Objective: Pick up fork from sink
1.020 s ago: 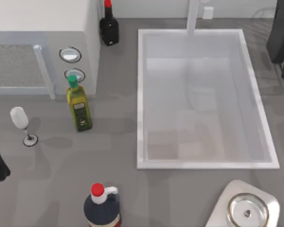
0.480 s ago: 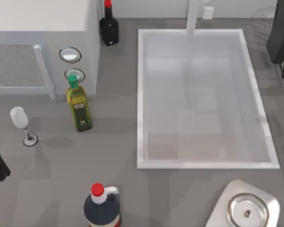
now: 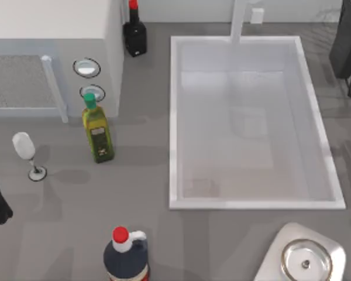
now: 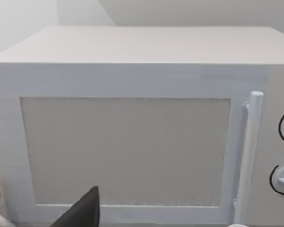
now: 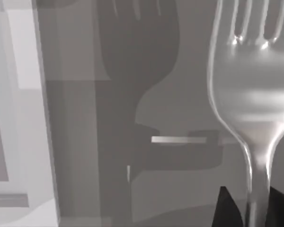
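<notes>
Right pincer (image 5: 248,208) clamped on fork (image 5: 248,90), dark fingers either side of handle, tines pointing away from wrist camera. Fork held above grey worktop (image 5: 180,71), casting shadow on it; white sink (image 5: 19,118) rim beside.

Top view: sink (image 3: 174,117) at centre-right of worktop (image 3: 140,175), right arm at right edge.

Left arm parked at left edge, facing microwave (image 4: 128,118); left pincer state: cannot tell.

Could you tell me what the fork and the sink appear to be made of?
The fork looks like polished metal: silver, with bright glints at its tines and a mirror-like sheen, its handle between the right gripper's fingers. The sink looks like matte white plastic or enamel, its inside pale and translucent.
</notes>
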